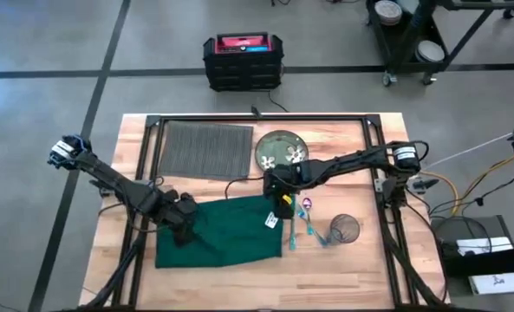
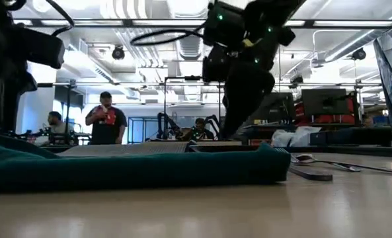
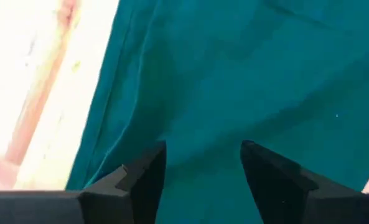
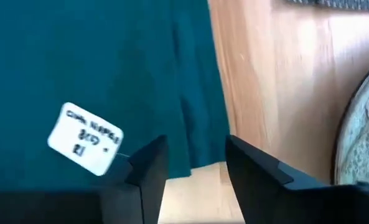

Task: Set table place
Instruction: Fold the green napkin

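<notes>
On the table (image 1: 361, 269) a dark green napkin (image 1: 230, 232) lies spread at the near middle, with a white tag (image 4: 84, 146) on it. The place, a dark grey ribbed mat (image 1: 206, 149), lies flat at the far left. Beside it sits a patterned plate (image 1: 274, 143). My left gripper (image 3: 203, 165) is open, pointing down over the napkin's left part (image 3: 234, 74), just inside its left edge. My right gripper (image 4: 196, 165) is open at the napkin's far right corner (image 4: 203, 149), with the cloth's edge running between its fingers. My left gripper points down at the napkin just inside its left edge (image 3: 116, 124). I cannot tell whether its fingers touch the cloth. My right gripper stands with one finger on each side of the napkin's far edge. I cannot tell whether it touches the cloth either.
Cutlery with coloured handles (image 1: 307, 221) and a clear glass (image 1: 345, 228) lie right of the napkin. A black frame rail (image 1: 265, 119) runs along the table's far side. A black box (image 1: 243, 59) stands on the floor beyond. People show in the room behind the table (image 2: 106, 119).
</notes>
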Robot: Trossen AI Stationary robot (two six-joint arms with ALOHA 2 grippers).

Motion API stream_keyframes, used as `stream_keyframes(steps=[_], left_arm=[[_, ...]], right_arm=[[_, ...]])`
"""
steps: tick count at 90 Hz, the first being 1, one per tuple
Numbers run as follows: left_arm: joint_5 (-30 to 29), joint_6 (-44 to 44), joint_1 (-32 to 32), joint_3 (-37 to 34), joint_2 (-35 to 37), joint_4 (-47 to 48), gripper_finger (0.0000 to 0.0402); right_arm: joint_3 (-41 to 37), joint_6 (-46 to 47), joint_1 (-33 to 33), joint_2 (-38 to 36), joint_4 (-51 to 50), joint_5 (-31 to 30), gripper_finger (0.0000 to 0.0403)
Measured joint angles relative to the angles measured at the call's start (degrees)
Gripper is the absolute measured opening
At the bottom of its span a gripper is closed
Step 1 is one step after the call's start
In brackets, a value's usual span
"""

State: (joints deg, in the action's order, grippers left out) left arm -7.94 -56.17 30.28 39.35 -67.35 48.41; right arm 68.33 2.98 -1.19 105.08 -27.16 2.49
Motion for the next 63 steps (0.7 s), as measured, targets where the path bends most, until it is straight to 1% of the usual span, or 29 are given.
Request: stream_keyframes(steps=[26,36,49,63], left_arm=[[-0.41,0.84,0.0,-0.06,0.02,-0.1,0.0151],[-0.55,0.84,0.0,-0.06,0.02,-0.17,0.0143],[-0.55,0.82,0.0,-0.09,0.02,-0.27,0.0134],[-0.55,0.82,0.0,-0.09,0.07,-0.52,0.0128]], right_arm=[[-7.16,0.8,0.15,0.07,8.5,0.65,0.0114],[-7.56,1.23,0.16,0.04,9.36,0.73,0.0093],[-7.95,1.14,0.6,1.22,10.39,2.71,0.006],[-7.94,-0.08,0.79,1.99,10.61,3.6,0.0039]])
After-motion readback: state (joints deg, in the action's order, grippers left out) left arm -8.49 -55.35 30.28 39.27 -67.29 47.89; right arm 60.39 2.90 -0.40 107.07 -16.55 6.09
